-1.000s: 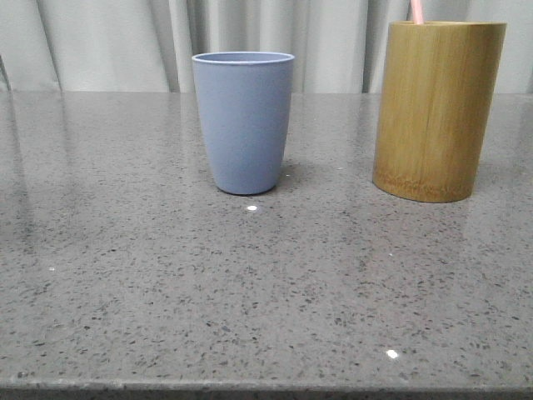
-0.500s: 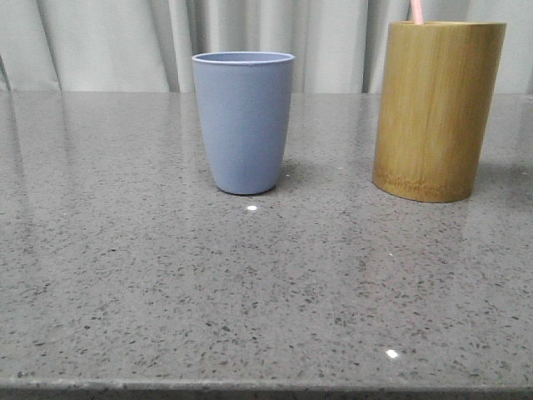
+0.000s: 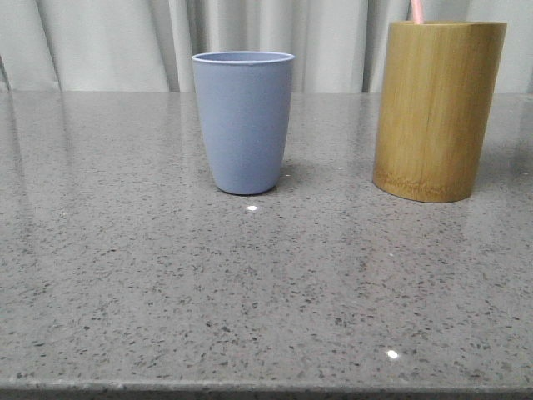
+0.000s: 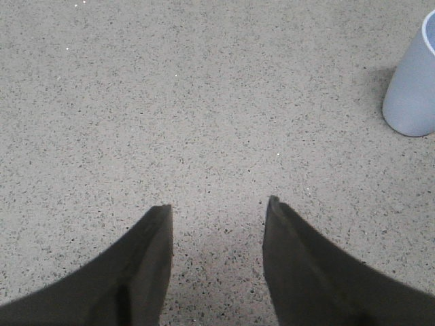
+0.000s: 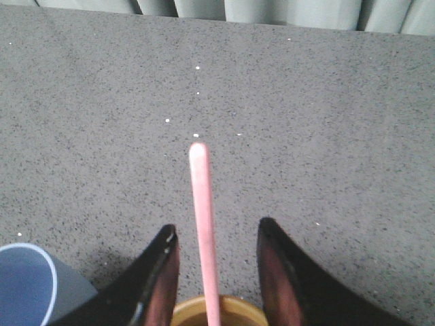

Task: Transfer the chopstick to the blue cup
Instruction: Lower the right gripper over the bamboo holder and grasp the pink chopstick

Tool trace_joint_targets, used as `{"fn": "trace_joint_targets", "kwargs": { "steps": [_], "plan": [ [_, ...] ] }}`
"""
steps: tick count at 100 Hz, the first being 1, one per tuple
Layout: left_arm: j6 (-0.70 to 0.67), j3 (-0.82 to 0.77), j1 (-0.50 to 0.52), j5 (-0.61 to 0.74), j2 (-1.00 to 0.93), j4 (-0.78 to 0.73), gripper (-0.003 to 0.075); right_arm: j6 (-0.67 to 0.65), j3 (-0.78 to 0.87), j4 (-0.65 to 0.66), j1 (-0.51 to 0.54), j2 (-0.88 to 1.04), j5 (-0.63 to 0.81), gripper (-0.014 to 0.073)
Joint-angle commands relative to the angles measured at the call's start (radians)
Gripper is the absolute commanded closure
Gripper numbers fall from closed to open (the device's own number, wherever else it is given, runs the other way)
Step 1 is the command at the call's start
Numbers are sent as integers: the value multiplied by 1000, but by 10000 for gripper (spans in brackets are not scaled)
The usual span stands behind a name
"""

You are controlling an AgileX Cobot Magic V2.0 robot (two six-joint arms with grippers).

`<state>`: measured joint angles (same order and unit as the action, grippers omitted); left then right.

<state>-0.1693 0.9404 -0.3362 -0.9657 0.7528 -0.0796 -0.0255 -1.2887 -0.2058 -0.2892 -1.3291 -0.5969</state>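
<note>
The blue cup (image 3: 243,121) stands upright on the grey table, left of a taller bamboo holder (image 3: 436,108). A pale pink chopstick (image 3: 416,11) pokes out of the holder's top. In the right wrist view the chopstick (image 5: 203,217) rises between the two fingers of my right gripper (image 5: 216,231), which is open and does not touch it; the holder's rim (image 5: 217,311) lies below, and the cup (image 5: 27,285) shows at the corner. My left gripper (image 4: 219,207) is open over bare table, with the cup (image 4: 411,88) off to one side. Neither gripper shows in the front view.
Pale curtains (image 3: 117,42) hang behind the table. The speckled grey tabletop (image 3: 250,292) runs to a front edge near the bottom of the front view.
</note>
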Motion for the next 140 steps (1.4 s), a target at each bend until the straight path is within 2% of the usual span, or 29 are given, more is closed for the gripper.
{"fn": "trace_joint_targets", "kwargs": {
  "steps": [1,57,67,86,100,108,140],
  "plan": [
    [-12,25,5,71,-2,-1,404,10,-52,-26,-4,7,71,291],
    [-12,25,5,71,-2,-1,404,10,-59,-26,-5,-87,156,300],
    [-12,25,5,71,-2,-1,404,10,-60,-26,-5,-92,163,361],
    [-12,25,5,71,-2,-1,404,10,-60,-26,-5,-94,162,549],
    [-12,25,5,71,-2,-1,404,10,-60,-26,-5,-94,162,654],
    [-12,25,5,71,-2,-1,404,10,-61,-26,-5,-94,162,681],
    [-12,25,5,71,-2,-1,404,53,-144,-22,-5,-48,138,682]
  ]
}}
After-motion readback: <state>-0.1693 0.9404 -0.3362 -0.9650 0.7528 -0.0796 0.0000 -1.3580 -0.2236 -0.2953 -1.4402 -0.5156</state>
